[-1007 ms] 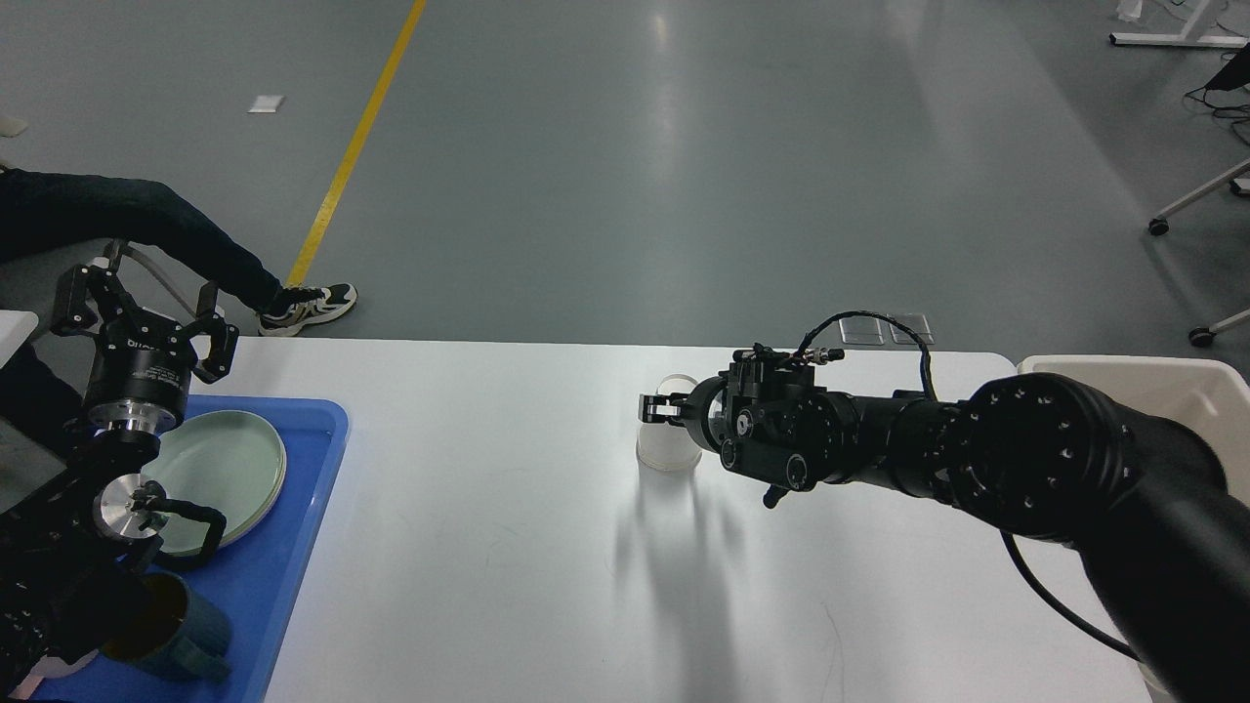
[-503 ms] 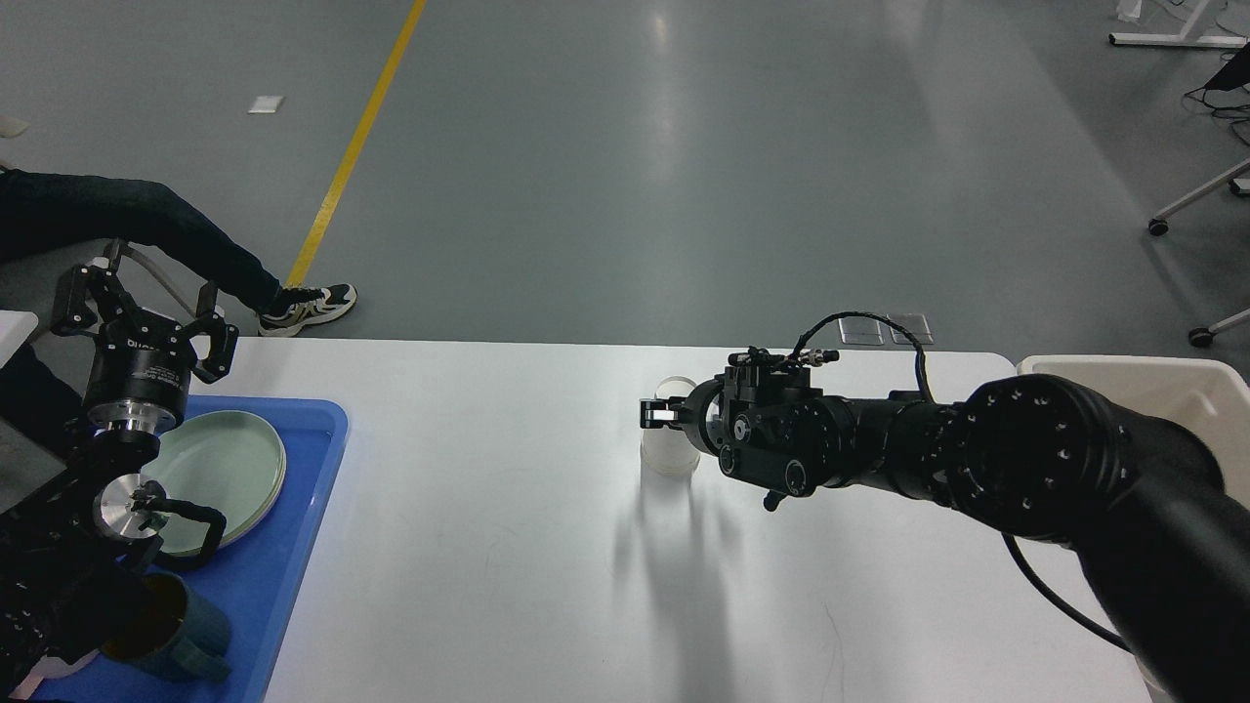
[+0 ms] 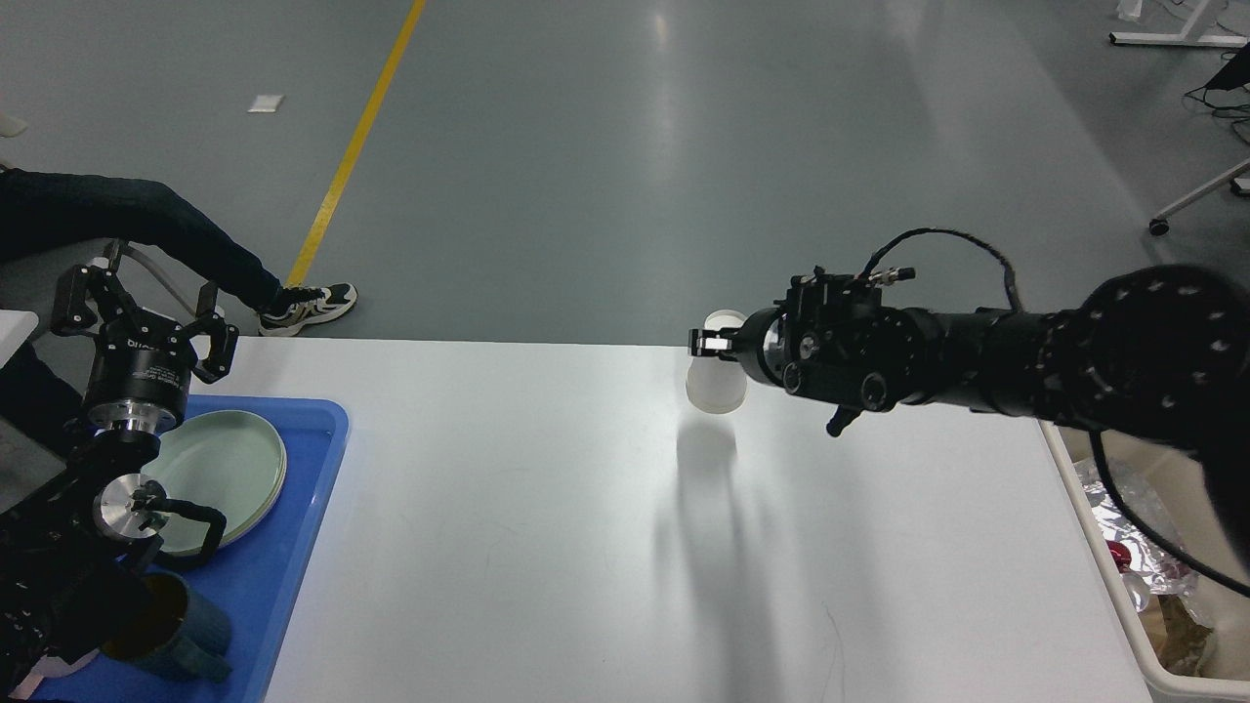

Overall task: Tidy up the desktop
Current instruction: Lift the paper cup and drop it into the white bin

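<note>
The white desktop (image 3: 547, 547) fills the lower part of the head view. My right gripper (image 3: 713, 342) is shut on a white paper cup (image 3: 716, 383) and holds it lifted above the desktop near its far edge; the cup's shadow lies below it. My left gripper (image 3: 146, 308) is open and empty, raised above the far left end of the blue tray (image 3: 278, 566).
The blue tray holds a pale green plate (image 3: 227, 469) and a dark green mug (image 3: 181, 625). A beige bin (image 3: 1123, 586) with foil and scraps stands at the desktop's right edge. A seated person's leg and shoe (image 3: 308, 303) are beyond the far left corner.
My right gripper closed on the cup and lifted it up and to the right, off the desktop. The arm's move uncovered the bin. The left arm has not moved.
</note>
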`<state>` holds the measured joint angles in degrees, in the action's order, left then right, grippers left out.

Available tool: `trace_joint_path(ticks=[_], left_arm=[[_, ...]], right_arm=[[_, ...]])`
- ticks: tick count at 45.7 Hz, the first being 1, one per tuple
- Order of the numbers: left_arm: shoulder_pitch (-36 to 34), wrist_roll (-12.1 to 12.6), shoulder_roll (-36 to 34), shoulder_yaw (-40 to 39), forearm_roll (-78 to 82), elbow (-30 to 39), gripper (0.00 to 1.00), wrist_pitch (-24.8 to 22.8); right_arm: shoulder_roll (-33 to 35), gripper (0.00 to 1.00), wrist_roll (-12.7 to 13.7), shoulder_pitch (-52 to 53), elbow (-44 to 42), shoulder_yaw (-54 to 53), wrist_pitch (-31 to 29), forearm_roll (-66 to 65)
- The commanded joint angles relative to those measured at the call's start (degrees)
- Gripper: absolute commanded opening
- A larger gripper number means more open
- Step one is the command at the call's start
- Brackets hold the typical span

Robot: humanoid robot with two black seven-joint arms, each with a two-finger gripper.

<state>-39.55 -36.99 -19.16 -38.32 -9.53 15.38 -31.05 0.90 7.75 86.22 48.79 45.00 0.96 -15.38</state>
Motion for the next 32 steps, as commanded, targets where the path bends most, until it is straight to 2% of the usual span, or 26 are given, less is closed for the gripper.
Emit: trace_joint_path(ticks=[1,11,18,25,32], left_arm=[[0.0,0.0,0.0,0.0,0.0,0.0,0.96,-0.1],[0.0,0.1,0.0,0.0,0.0,0.0,0.96,-0.1],[0.0,0.0,0.0,0.0,0.0,0.0,0.96,0.0],[0.0,0.1,0.0,0.0,0.0,0.0,0.96,-0.1],[0.0,0.1,0.0,0.0,0.0,0.0,0.96,-0.1]], right_arm=[[7.4,0.28,0.0,5.5,4.6,-1.4,-1.1,0.1],[19.6,0.28,0.1,16.9,9.9,-1.8,-6.8,0.3],[26.8,0.28,0.1,21.2,11.7,-1.5,-10.3,0.3],[30.1,0.28,0.2,18.6,10.7,1.9,-9.7,0.0],[33.1,0.28,0.2,8.3,6.9,5.6,-6.9,-0.1]])
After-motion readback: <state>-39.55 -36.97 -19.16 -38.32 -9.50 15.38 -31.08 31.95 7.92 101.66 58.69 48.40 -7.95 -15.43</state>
